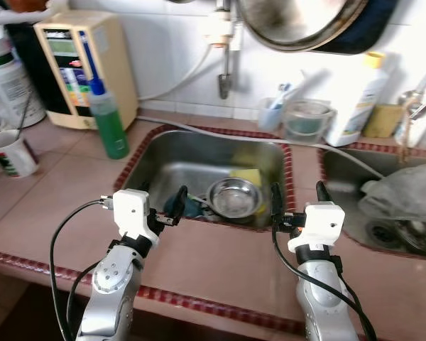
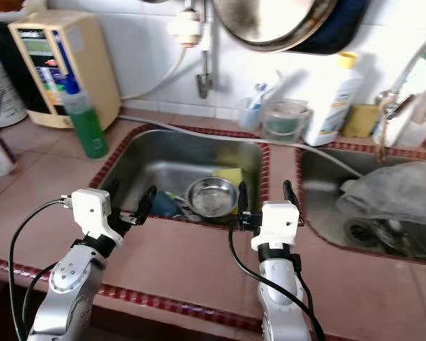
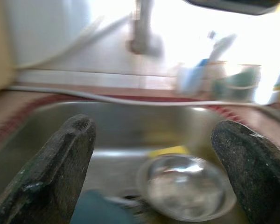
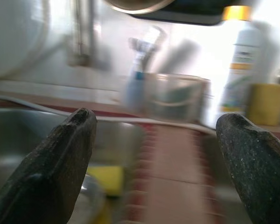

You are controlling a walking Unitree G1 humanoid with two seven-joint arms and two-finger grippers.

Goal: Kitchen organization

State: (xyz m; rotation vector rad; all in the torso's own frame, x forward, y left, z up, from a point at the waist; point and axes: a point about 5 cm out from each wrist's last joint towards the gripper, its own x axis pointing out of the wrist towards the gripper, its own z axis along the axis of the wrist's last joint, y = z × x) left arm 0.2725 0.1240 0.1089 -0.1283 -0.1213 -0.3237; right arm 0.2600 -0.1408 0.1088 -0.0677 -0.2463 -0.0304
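Observation:
A steel bowl [image 1: 234,199] sits in the left sink [image 1: 163,160], with a yellow sponge [image 1: 246,175] behind it and a dark teal object [image 1: 181,207] to its left. My left gripper [image 1: 163,201] hovers open over the sink's near-left edge, with nothing between its fingers. My right gripper [image 1: 298,192] stands open above the near counter between the two sinks, just right of the bowl. The bowl [image 3: 184,186] appears between the left fingers [image 3: 60,158] in the left wrist view. The right wrist view looks past its fingers [image 4: 56,158] at the counter strip and a clear container [image 4: 175,95].
A green bottle [image 1: 108,121] and a cream appliance [image 1: 85,67] stand at the back left, and a mug [image 1: 11,153] sits at the far left. A tap [image 1: 226,57] hangs over the sink. A white bottle [image 1: 358,99] stands behind the right sink [image 1: 341,170], which holds a translucent plastic bag.

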